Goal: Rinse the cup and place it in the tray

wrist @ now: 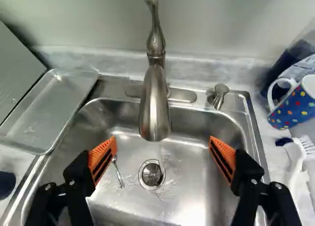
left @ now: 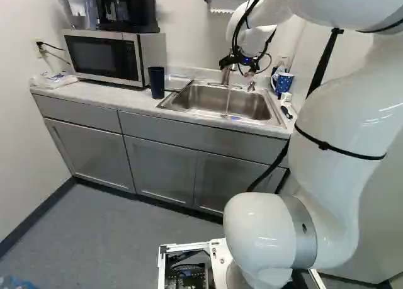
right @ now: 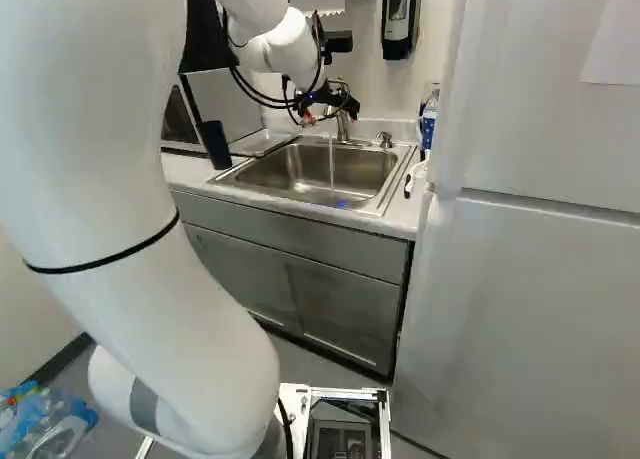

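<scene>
Gripper (wrist: 163,141), fingers (wrist: 102,159) apart and empty above the sink (wrist: 189,174), should swing clear of the faucet (wrist: 155,108) and straddle the dark cup (left: 157,82), presumably the one meant, standing on the counter (left: 129,99) beside the tray (wrist: 47,113), squeezing gently before tilting it under the running water (left: 228,102).

Kitchenette; steel sink (wrist: 194,186), tap (wrist: 154,108) running; microwave (left: 101,57) on counter (left: 135,99); grey cabinets (left: 160,169); fridge (right: 540,309) (tall, white).

One sink (wrist: 202,125), one faucet (wrist: 155,105), one tray (wrist: 47,108), two cups (wrist: 294,109), one microwave (left: 101,57), one fridge (right: 540,299)
</scene>
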`<state>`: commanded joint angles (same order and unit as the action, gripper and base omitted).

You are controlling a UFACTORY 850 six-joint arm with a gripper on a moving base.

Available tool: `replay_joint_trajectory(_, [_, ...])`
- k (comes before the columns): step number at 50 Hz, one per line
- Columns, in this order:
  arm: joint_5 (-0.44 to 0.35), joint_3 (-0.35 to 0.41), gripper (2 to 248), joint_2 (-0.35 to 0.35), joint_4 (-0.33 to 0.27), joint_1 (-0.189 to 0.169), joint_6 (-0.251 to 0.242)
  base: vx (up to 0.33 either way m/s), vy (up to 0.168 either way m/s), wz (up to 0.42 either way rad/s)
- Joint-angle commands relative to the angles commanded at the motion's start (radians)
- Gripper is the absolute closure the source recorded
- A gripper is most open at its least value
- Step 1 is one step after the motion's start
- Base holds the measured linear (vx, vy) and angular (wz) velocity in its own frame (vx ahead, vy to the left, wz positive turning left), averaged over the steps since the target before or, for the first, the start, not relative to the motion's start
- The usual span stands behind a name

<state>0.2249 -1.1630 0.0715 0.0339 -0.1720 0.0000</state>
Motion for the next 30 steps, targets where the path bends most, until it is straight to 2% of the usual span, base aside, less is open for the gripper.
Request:
replay_joint_trajectory(13, [0.1, 0.067, 3, -0.065, 0.0, -0.012, 0.0, 0.0, 0.0, 0.0])
replay_joint_trajectory(30, [0.105, 0.078, 3, -0.076, 0.0, -0.014, 0.0, 0.0, 0.0, 0.0])
